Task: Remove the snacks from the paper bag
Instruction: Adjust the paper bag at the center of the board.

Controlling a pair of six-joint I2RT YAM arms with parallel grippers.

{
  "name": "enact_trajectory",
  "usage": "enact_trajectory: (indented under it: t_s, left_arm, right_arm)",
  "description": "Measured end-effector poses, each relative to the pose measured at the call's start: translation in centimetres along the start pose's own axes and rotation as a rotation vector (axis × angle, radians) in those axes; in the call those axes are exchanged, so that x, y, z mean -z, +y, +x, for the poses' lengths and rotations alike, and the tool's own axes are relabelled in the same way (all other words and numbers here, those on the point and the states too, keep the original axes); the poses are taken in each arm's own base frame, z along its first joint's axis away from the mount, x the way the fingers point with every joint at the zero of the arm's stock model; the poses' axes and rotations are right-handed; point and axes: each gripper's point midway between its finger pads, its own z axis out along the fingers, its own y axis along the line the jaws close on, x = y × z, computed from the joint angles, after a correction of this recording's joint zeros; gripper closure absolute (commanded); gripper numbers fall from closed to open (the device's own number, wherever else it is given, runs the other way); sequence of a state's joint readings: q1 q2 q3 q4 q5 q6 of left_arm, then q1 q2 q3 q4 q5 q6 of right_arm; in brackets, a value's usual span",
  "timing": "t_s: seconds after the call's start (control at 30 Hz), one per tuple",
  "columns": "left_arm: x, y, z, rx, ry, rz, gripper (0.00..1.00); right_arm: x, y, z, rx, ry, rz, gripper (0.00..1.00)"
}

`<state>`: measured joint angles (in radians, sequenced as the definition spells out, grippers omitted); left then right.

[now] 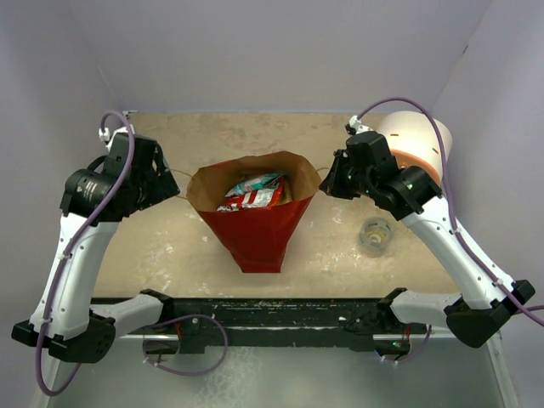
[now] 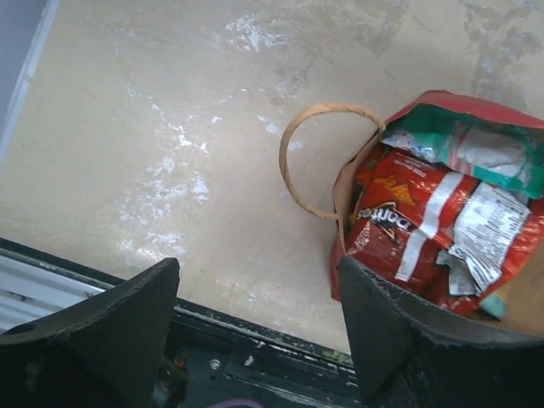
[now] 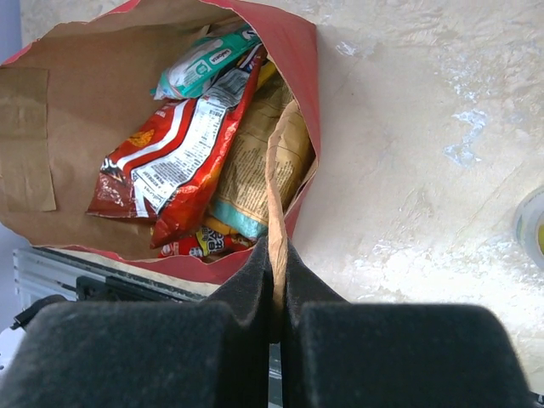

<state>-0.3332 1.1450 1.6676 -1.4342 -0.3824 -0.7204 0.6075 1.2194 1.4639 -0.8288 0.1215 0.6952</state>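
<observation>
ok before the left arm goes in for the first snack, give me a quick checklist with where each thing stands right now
1. Bag held: ok, right hand is shut on the bag handle, with the strip pinched between its pads.
2. Picking hand ready: ok, left hand is open, with nothing between its jaws.
3. Lined up with the snacks: not ok, left hand sits beside the paper bag by the other handle, with the packets off to one side.
4. Mouth open: ok, red packet and teal packet lie exposed on top.
5. Path clear of the tape roll: ok, it sits apart from the bag, by the right arm.
</observation>
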Motion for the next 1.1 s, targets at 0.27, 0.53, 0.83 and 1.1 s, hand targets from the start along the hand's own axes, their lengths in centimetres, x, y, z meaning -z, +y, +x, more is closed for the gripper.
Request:
enact_trajectory:
  t_s: [0.27, 0.53, 0.83, 1.1]
  left_arm:
    - [-6.5, -2.1, -0.3, -0.055, 0.01, -0.041, 0.3]
    - [-9.6, -2.5, -1.4, -0.065, -0.001, -0.013, 0.58]
    - [-11.0, -3.5, -1.8, -0.015, 0.019, 0.092, 1.0]
    - [-7.4, -4.7, -4.6, 0.001, -0.035, 0.161, 1.0]
  right_arm:
    - [0.0, 0.0, 0.0, 0.017, 0.001, -0.002, 1.0]
    - [0.3, 0.0, 0.1, 0.013, 0.0, -0.009, 1.0]
    - [0.3, 0.2, 0.7, 0.067, 0.03, -0.04, 1.0]
    - [-0.7, 3.2, 0.7, 0.188, 0.086, -0.19, 1.0]
